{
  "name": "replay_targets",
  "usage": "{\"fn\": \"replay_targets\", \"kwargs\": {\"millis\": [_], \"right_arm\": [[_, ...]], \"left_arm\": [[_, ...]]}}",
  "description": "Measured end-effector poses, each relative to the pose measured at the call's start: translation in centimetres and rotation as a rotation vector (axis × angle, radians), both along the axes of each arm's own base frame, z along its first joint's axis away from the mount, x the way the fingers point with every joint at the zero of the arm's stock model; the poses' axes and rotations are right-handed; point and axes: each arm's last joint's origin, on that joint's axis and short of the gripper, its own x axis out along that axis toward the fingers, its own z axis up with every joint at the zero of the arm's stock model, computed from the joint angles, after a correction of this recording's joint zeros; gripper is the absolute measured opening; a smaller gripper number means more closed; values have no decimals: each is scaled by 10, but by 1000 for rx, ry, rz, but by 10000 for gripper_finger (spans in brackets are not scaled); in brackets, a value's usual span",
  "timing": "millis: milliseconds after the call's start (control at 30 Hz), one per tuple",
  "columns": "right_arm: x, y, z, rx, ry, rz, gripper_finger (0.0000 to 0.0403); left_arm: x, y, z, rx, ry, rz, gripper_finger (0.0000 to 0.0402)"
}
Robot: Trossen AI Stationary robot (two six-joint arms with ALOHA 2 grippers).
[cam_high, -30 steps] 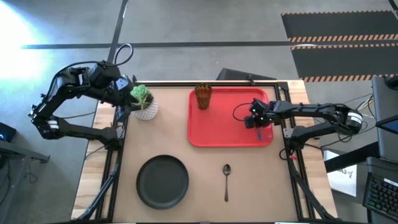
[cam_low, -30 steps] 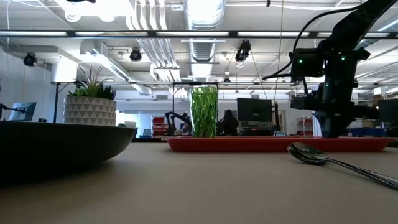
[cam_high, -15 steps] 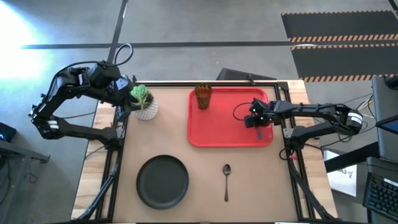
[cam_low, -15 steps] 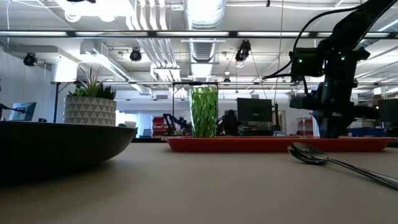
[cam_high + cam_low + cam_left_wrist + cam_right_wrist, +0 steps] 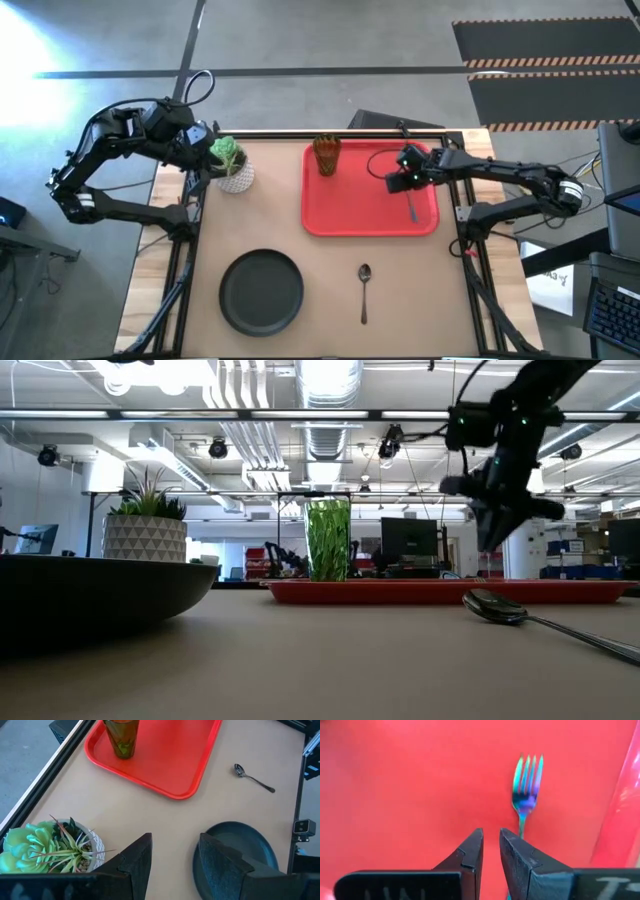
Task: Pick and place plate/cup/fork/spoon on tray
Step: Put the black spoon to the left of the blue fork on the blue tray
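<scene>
Red tray [image 5: 345,215] now holds fork [image 5: 413,208]; right end effector [image 5: 400,183] lifted, slightly parted.

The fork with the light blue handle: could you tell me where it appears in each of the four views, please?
High view: the fork lies on the tray, near its right edge.
Low view: not visible; the tray rim hides it.
Left wrist view: not in it.
Right wrist view: just beyond the right gripper, tines pointing away.
Shared landmark: the red tray.
</scene>
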Motion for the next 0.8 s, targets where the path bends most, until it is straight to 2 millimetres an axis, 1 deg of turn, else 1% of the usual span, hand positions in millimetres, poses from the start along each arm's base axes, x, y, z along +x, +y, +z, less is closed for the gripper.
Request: {"fn": "replay_targets", "kwargs": {"millis": [67, 133, 200, 267, 333, 400, 533, 667, 733, 800], "right_arm": [[8, -1, 15, -10, -49, 32, 54], [18, 3, 31, 16, -125, 112, 54], [29, 11, 48, 64, -211, 201, 54], [39, 25, 62, 121, -281, 285, 54], [49, 45, 75, 174, -333, 355, 54], [57, 70, 86, 205, -358, 417, 54], [62, 123, 96, 211, -358, 436, 54], [59, 173, 99, 209, -359, 388, 54], [59, 196, 95, 218, -342, 379, 54], [63, 216, 86, 234, -302, 370, 54]], "left_arm": [[0, 0, 0, 0, 0, 1, 147], [0, 0, 0, 0, 0, 0, 147], [0, 0, 0, 1, -1, 0, 147], [0, 0, 0, 1, -1, 1, 147], [-1, 0, 0, 1, -2, 1, 147], [-1, 0, 0, 1, -2, 1, 147], [-1, 0, 0, 2, -1, 1, 147], [-1, 0, 0, 3, -1, 3, 147], [-1, 0, 0, 3, -1, 2, 147], [-1, 0, 0, 3, -1, 3, 147]]}}
